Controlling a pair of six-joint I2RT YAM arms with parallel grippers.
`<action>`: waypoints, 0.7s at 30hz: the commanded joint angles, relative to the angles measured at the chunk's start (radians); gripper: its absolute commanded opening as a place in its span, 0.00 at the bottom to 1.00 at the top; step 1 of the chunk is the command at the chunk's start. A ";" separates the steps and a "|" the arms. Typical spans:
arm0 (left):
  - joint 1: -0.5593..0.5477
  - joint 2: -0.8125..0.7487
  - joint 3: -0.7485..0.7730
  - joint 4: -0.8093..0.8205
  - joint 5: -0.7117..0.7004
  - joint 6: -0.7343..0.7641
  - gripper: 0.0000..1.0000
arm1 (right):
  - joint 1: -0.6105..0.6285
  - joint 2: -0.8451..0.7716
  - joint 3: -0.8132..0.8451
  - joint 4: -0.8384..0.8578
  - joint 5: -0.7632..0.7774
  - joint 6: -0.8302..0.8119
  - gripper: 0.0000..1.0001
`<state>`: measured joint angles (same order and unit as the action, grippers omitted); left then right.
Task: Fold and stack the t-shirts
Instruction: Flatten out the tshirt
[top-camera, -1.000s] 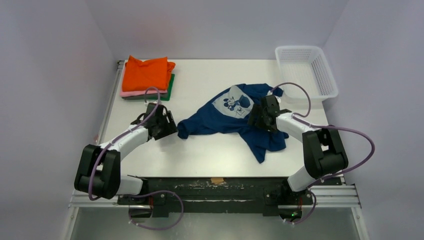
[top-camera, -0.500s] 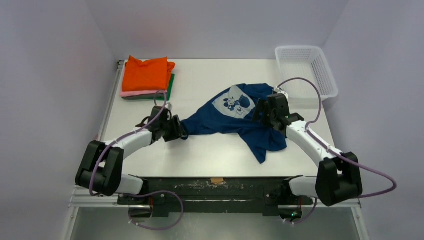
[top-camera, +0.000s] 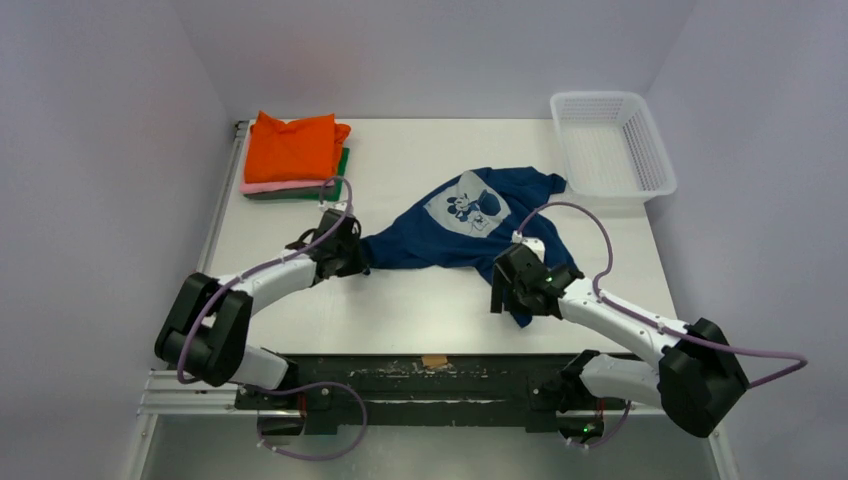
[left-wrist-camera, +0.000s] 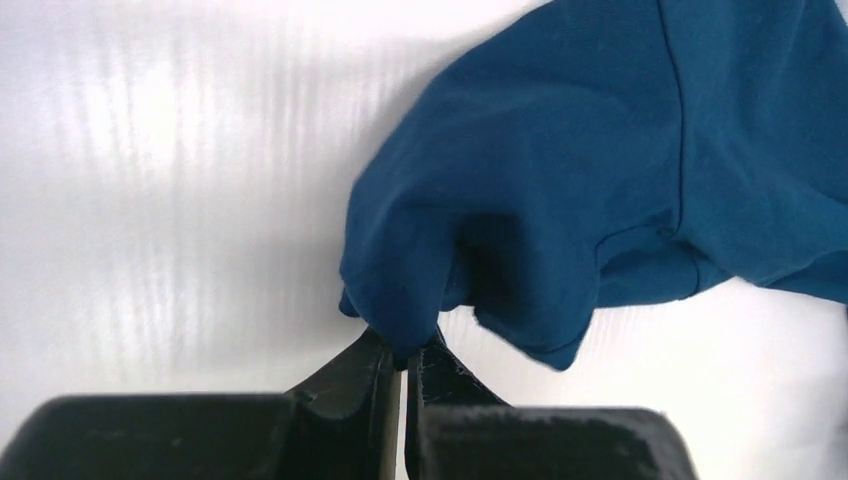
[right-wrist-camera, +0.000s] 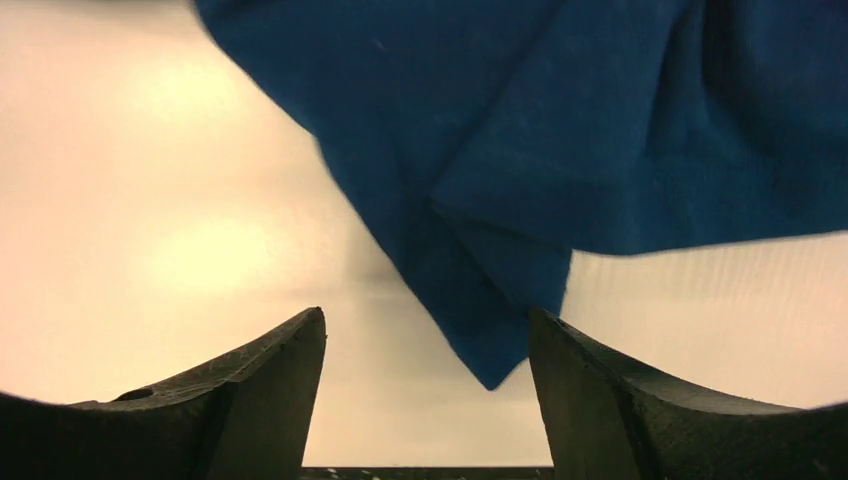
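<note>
Finds three of the four already folded and stacked at the far left corner of the table (top-camera: 420, 300): orange t-shirt (top-camera: 295, 145) on top, pink t-shirt (top-camera: 260, 186) beneath, dark green t-shirt (top-camera: 343, 168) at the bottom; leaves the navy t-shirt (top-camera: 470, 225) as the only one not yet folded; lies crumpled across the middle of the table, printed side up, well apart from the stack and near the white basket (top-camera: 655, 165) at the far right, though not in it; pinches its left-hand corner in the left gripper (left-wrist-camera: 403, 355), fingers pressed tight together on a bunched fold of cloth just above the table surface; holds the right gripper (right-wrist-camera: 427, 325) at the near right tip of the same shirt, jaws spread wide on either side of the pointed corner, gripping nothing, cloth apart from only the left-hand finger as far as the wrist view shows; reads, as a judgement, as the very start of work on this last shirt: one corner taken, the other about to be; calls next for closing on that tip, then drawing both corners apart to spread the cloth flat; needs after that the folds themselves and the carry onto the orange top of the stack; puts the task at roughly three parts done out of four, with nearly all the handling of the last shirt ahead.
</note>
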<state>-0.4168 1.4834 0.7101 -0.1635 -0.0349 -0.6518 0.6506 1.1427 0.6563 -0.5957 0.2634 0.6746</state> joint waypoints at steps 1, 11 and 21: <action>-0.008 -0.151 -0.053 -0.034 -0.113 0.007 0.00 | 0.029 0.034 -0.084 -0.074 0.060 0.122 0.69; -0.023 -0.271 -0.079 -0.090 -0.147 -0.016 0.00 | 0.036 0.107 -0.070 -0.088 0.093 0.158 0.06; -0.026 -0.651 0.192 -0.238 -0.300 0.094 0.00 | 0.036 -0.289 0.300 -0.184 0.472 0.056 0.00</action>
<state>-0.4393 0.9897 0.7292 -0.3843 -0.2333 -0.6327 0.6868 0.9817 0.7307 -0.7910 0.4957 0.7990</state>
